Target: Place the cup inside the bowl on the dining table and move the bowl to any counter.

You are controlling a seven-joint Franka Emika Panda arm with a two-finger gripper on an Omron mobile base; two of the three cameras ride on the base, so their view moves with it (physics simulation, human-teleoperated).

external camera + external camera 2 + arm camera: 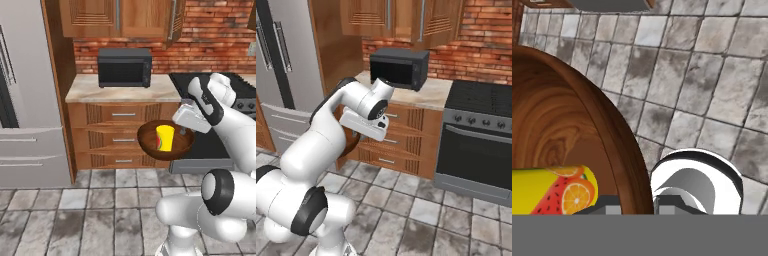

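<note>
The dark brown wooden bowl (150, 142) hangs in the air in front of the counter's drawers, tilted toward the camera. My gripper (183, 131) is shut on its right rim. The small yellow cup (165, 138), with a red mark low on its side, stands inside the bowl. In the hand view the bowl's rim (614, 145) runs between my fingertips (671, 202), and the cup (554, 191) with its fruit print lies in the bowl to the left. In the right base view my arm covers most of the bowl (352, 145). The dining table is out of view.
The beige counter (120, 91) carries a black microwave (125, 67) against the brick wall, over wooden drawers (122, 116). A black stove (478, 142) stands to its right and a steel fridge (25, 105) to its left. Grey stone floor tiles (100, 210) lie below.
</note>
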